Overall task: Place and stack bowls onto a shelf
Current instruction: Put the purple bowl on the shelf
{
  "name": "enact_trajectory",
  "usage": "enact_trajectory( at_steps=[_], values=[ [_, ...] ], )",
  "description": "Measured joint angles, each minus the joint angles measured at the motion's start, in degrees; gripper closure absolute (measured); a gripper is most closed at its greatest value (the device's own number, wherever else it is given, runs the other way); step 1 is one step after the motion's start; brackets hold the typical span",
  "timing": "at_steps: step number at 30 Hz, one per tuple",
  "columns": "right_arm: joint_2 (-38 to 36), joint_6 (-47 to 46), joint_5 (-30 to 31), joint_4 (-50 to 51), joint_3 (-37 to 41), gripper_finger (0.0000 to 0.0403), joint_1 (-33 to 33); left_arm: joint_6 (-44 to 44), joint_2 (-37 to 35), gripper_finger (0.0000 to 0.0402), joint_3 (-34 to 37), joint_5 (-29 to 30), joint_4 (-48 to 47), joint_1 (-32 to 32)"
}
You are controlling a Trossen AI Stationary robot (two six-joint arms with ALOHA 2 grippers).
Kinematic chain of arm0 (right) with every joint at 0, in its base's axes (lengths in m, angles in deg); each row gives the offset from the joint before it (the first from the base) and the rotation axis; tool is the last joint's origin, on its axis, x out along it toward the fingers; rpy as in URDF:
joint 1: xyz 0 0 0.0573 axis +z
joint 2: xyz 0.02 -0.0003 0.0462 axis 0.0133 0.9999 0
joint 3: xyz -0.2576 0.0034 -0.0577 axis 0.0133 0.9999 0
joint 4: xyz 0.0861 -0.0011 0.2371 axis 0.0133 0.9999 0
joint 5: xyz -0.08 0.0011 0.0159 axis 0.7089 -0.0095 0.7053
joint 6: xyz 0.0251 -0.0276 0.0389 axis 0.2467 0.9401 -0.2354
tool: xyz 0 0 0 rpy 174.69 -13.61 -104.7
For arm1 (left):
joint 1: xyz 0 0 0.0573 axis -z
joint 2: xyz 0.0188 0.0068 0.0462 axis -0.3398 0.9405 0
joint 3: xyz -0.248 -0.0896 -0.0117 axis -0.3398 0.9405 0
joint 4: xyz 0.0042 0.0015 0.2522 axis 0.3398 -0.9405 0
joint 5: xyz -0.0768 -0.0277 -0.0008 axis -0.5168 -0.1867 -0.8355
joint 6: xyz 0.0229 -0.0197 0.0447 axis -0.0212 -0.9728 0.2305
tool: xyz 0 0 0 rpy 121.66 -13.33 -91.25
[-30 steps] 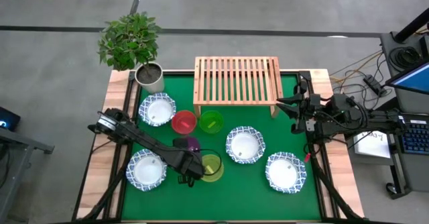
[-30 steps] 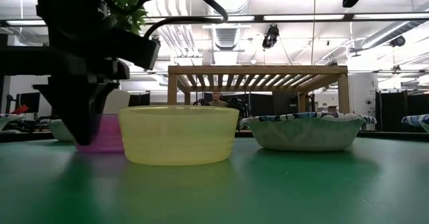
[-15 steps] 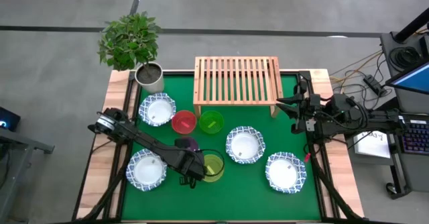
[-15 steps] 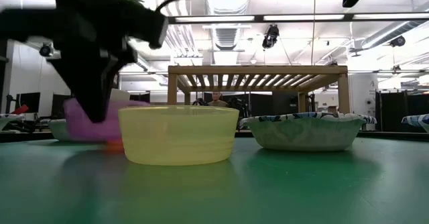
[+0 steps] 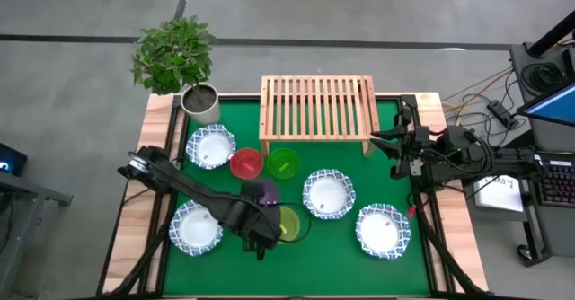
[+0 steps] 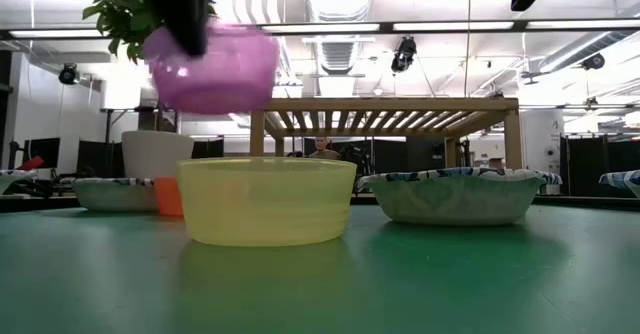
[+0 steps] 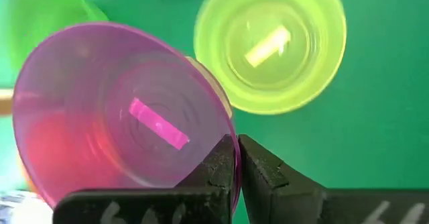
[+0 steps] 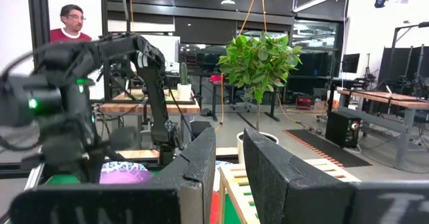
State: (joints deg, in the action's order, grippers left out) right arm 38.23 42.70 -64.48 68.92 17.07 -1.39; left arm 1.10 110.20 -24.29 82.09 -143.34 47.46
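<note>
My left gripper (image 7: 236, 158) is shut on the purple bowl (image 7: 120, 117), which hangs in the air (image 6: 210, 66) above and just left of the yellow-green bowl (image 6: 265, 201), (image 5: 287, 221). The red bowl (image 5: 245, 163) and green bowl (image 5: 283, 163) stand on their bases in front of the shelf (image 5: 317, 107). Several white blue-rimmed bowls rest on the green mat, two on the left (image 5: 211, 147), (image 5: 196, 228) and two on the right (image 5: 328, 195), (image 5: 383, 230). My right gripper (image 5: 393, 147) waits open by the shelf's right leg. My left gripper pinches the purple bowl's rim (image 7: 226, 129), one finger inside the bowl and one outside. The fingers (image 7: 260, 169) come from above, pointing down. The bowl is lifted clear of the table, mouth up and slightly tilted.
A potted plant (image 5: 199, 102) stands at the far left corner of the table. The shelf's slatted top (image 6: 385, 109) is bare. Green mat lies open along the near edge (image 5: 296, 269). A person (image 8: 70, 23) stands in the room beyond the table.
My left gripper has risen, lifting the purple bowl off the mat from beside the yellow-green bowl. The bowl went from standing on the table to hanging well above the yellow-green bowl's rim, shifted a little toward it and tilted.
</note>
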Motion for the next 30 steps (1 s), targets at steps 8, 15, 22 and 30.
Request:
enact_trajectory(
  at_steps=[8,15,22,30],
  values=[
    [0.00,0.00,-0.01,0.01,0.00,0.0335,-0.02,7.71,-0.02,0.0402,-13.34,8.52,-4.57,-0.04],
    [0.00,0.01,-0.01,0.00,0.00,0.0335,-0.01,19.30,-0.07,0.0402,-23.65,17.55,-4.97,-1.84],
    [0.00,0.00,-0.02,0.00,0.00,0.0335,-0.02,27.32,-0.11,0.0401,-27.82,18.52,-5.10,-9.98],
    [0.00,0.20,-0.02,0.02,0.00,0.0335,0.00,27.38,-0.11,0.0401,-24.40,13.11,-4.98,-24.65]
  ],
)
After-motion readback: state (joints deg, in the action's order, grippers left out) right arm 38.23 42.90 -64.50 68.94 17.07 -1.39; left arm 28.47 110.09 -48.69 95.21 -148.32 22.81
